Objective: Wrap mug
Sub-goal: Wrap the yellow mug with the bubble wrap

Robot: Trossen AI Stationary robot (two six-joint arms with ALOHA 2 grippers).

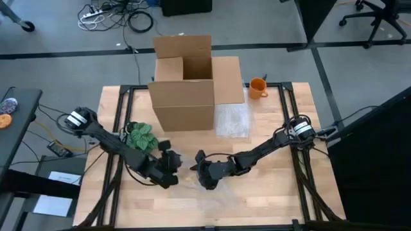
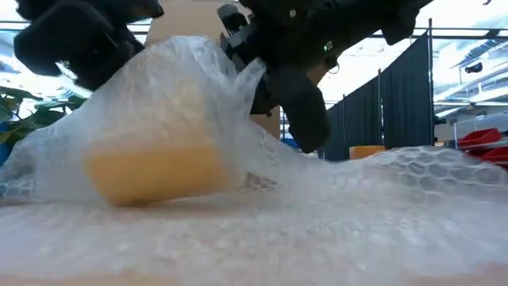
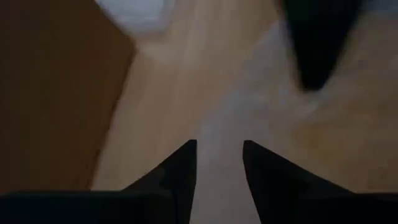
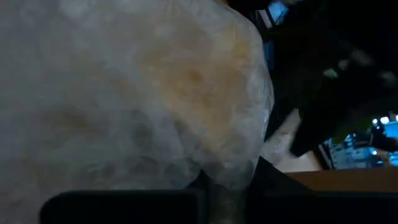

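A yellowish mug (image 2: 155, 171) lies on the table under a clear sheet of bubble wrap (image 2: 333, 206), which is draped over it and spreads across the table's near middle. My right gripper (image 1: 204, 172) is shut on the wrap just right of the mug. In the right wrist view the covered mug (image 4: 186, 74) fills most of the picture. My left gripper (image 1: 172, 163) stands open close to the mug's left side, with wood and a faint sheet of wrap showing between its fingers (image 3: 186, 165). Whether it touches the wrap I cannot tell. My right gripper pinches a gathered fold of the bubble wrap (image 2: 248, 75) between its two fingers, above the mug's right side. The fingers (image 4: 264, 177) come slanting down from the table's right. The wrap rises to the fingers from the mug and slopes down to the table beyond.
An open cardboard box (image 1: 186, 83) stands at the far middle, with spare bubble wrap sheets (image 1: 232, 119) beside it and an orange mug (image 1: 258, 87) at the far right. A green plant (image 1: 141, 136) sits beside my left arm.
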